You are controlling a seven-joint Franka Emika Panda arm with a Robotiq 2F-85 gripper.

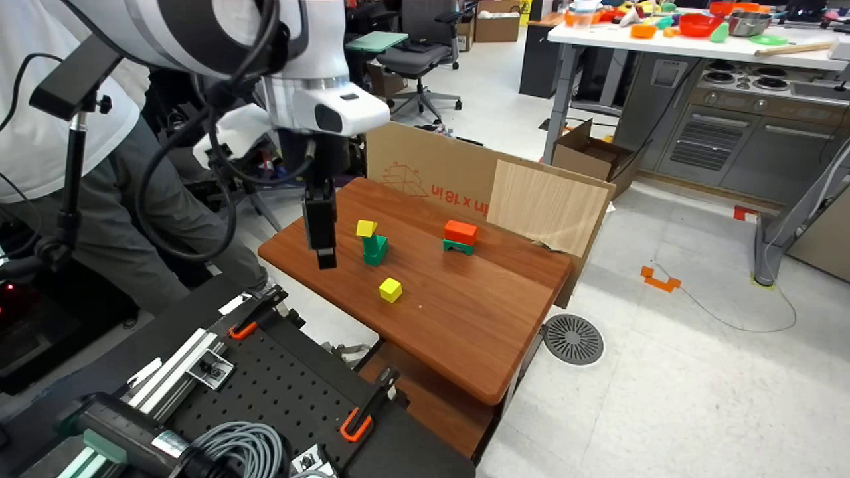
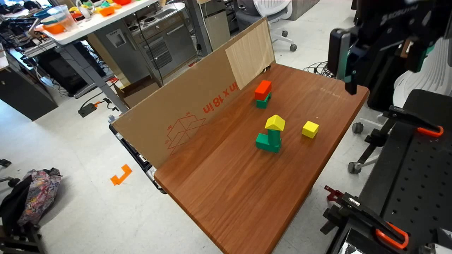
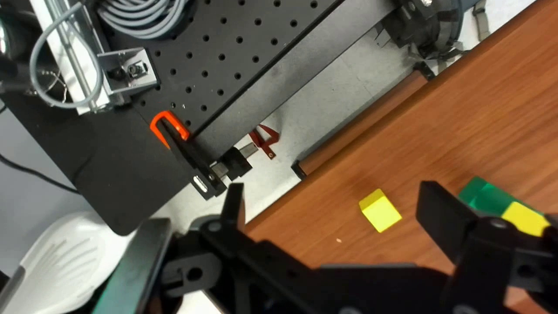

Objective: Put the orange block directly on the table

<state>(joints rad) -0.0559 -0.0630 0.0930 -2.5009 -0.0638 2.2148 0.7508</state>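
The orange block (image 1: 461,231) lies flat on top of a green arch-shaped block (image 1: 458,247), near the table's cardboard-backed edge. The orange block (image 2: 263,90) and the green block under it (image 2: 262,103) show in both exterior views. The orange block is out of the wrist view. The reddish-brown table (image 1: 438,332) also shows in the wrist view (image 3: 471,131). My gripper (image 3: 335,196) is open and empty, with its fingers wide apart. In an exterior view the gripper (image 1: 323,249) hangs above the table's near side, well apart from the orange block.
A yellow cube (image 2: 310,129) stands alone on the table. A green stack (image 2: 268,142) with a yellow triangular block (image 2: 275,122) on top stands between it and the cardboard panel (image 2: 190,116). A black perforated bench (image 1: 285,378) with clamps borders the near side.
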